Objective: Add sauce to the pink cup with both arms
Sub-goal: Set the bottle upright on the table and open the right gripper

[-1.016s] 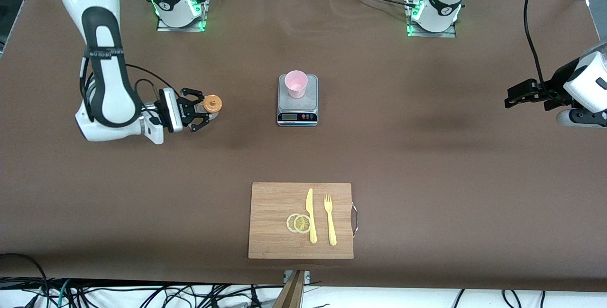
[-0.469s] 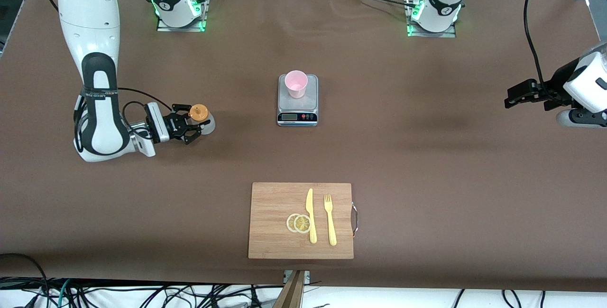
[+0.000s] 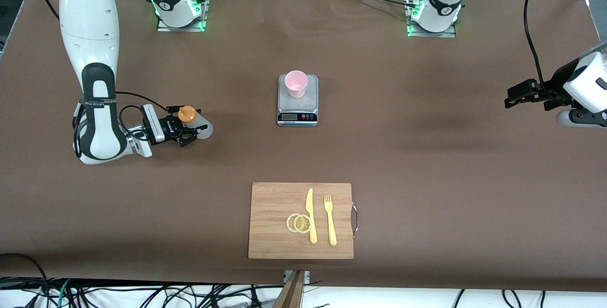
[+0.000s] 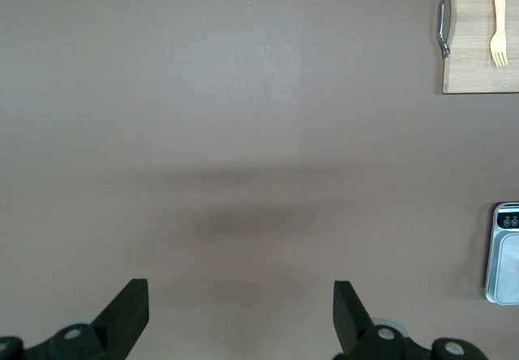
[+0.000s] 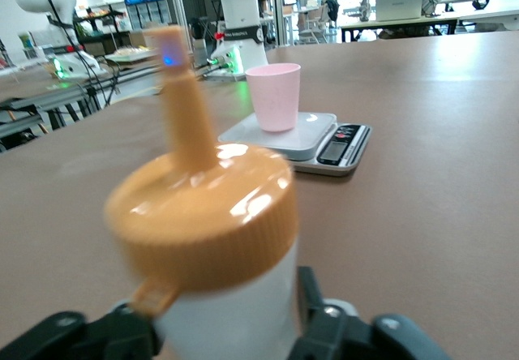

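Note:
The sauce bottle (image 3: 196,124), whitish with an orange nozzle cap (image 5: 203,206), stands at the right arm's end of the table. My right gripper (image 3: 188,124) comes at it from the side, low by the table, and is opening around its body (image 5: 235,311). The pink cup (image 3: 296,83) sits upright on a small kitchen scale (image 3: 297,108) at mid table, and shows past the bottle in the right wrist view (image 5: 274,96). My left gripper (image 3: 513,97) waits open and empty above the left arm's end of the table, its fingers (image 4: 130,307) spread over bare cloth.
A wooden cutting board (image 3: 272,232) lies nearer the front camera than the scale, carrying a yellow knife (image 3: 310,215), a yellow fork (image 3: 330,220) and two lemon slices (image 3: 298,223). Brown cloth covers the table between the bottle and the scale.
The right arm has carried the bottle down and toward its own end of the table, a little nearer the front camera. The left arm has not moved.

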Robot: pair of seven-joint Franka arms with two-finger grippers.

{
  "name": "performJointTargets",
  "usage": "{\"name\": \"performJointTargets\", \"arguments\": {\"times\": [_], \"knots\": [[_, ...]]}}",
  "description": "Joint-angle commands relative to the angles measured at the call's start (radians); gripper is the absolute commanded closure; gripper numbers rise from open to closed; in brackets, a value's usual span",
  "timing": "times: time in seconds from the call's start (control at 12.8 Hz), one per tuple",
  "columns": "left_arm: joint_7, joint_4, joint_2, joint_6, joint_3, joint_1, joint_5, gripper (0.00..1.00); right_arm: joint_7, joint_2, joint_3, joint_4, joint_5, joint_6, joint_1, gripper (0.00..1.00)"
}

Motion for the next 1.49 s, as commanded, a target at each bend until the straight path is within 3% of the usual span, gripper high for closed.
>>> {"name": "performJointTargets", "arguments": {"times": [0.0,0.31,0.55,0.78,1.02,1.25,1.41], "knots": [[0.017,0.023,0.009,-0.015,0.002,-0.002,0.008,0.0,0.063,-0.004,-0.014,0.078,-0.095,-0.039,-0.026,0.0],[0.017,0.023,0.009,-0.015,0.001,-0.002,0.008,0.0,0.206,-0.016,-0.118,0.16,-0.221,-0.102,-0.029,0.0],[0.017,0.023,0.009,-0.015,0.002,-0.002,0.008,0.0,0.443,-0.05,-0.206,0.239,-0.286,-0.149,-0.017,0.0],[0.017,0.023,0.009,-0.015,0.001,-0.002,0.008,0.0,0.724,-0.107,-0.217,0.319,-0.35,-0.151,0.0,0.0],[0.017,0.023,0.009,-0.015,0.001,-0.002,0.008,0.0,1.07,-0.223,-0.223,0.332,-0.465,-0.136,0.06,0.0],[0.017,0.023,0.009,-0.015,0.002,-0.002,0.008,0.0,1.31,-0.236,-0.223,0.443,-0.579,-0.113,0.106,0.0],[0.016,0.023,0.009,-0.014,0.002,-0.002,0.008,0.0,1.432,-0.281,-0.215,0.444,-0.648,-0.009,0.143,0.0]]}}
